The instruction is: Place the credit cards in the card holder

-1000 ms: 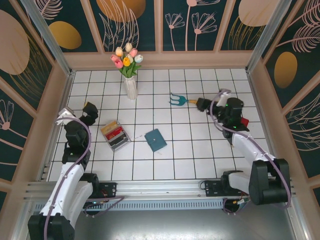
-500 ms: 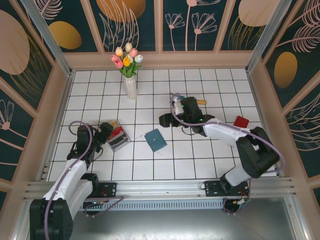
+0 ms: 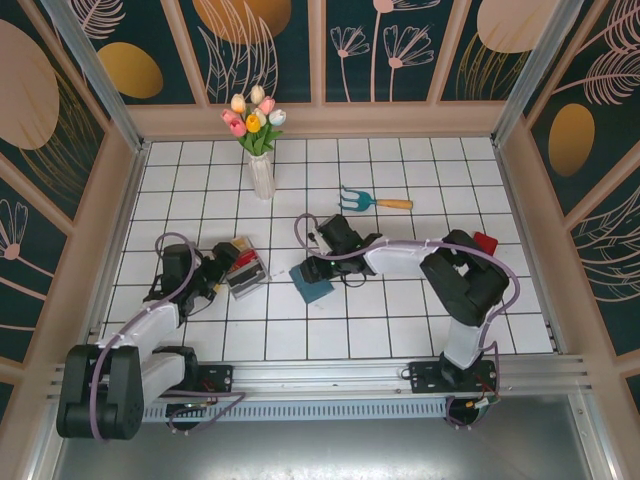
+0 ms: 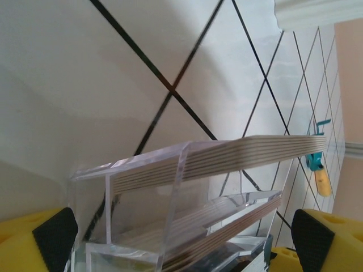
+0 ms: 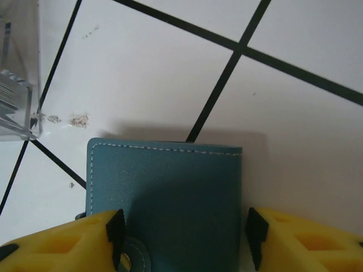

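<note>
The teal-blue card holder [image 3: 314,287] lies shut on the white tiles just left of centre. It shows close up in the right wrist view [image 5: 170,192], with a snap tab at its lower left. My right gripper [image 3: 311,269] [image 5: 184,241] is open astride it. One pad overlaps its left side and the other stands a sliver off its right edge. Red and dark credit cards [image 3: 243,263] sit in a clear tray [image 3: 254,284] to the left. My left gripper [image 3: 222,270] [image 4: 181,246] is open, with that clear tray [image 4: 142,170] between its fingers.
A white vase of tulips [image 3: 261,176] stands behind the tray. A teal garden fork with a wooden handle [image 3: 372,201] lies behind the right arm. A small red object [image 3: 486,242] sits at the far right. Wooden walls ring the tiled floor.
My right arm swung from the back right to the card holder, its jaws narrowing around it. My left arm came down and right, to the tray.
</note>
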### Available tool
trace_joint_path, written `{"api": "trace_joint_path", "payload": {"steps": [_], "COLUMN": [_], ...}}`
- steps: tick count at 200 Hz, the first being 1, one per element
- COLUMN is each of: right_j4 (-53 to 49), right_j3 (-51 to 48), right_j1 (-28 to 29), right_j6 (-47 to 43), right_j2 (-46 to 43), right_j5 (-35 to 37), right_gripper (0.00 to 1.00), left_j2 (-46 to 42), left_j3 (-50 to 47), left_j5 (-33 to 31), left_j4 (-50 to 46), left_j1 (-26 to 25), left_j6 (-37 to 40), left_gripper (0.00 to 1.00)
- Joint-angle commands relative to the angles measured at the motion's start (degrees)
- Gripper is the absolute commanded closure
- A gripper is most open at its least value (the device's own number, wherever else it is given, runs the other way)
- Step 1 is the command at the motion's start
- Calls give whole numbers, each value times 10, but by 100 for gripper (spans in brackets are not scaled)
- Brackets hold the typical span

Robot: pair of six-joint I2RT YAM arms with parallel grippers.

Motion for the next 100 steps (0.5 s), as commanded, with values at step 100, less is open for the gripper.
{"api": "trace_joint_path", "payload": {"steps": [100], "right_j4": [-48], "right_j3": [-173], "right_j1": [41], "right_j6": [0], "right_j2": [-183], "right_j5": [62], "right_gripper": [62], "left_j2": [280], "left_j3": [184], "left_j5": [20], "left_j4": [173], "left_j1": [-154], "left_j6": [-35], "left_gripper": [1]}}
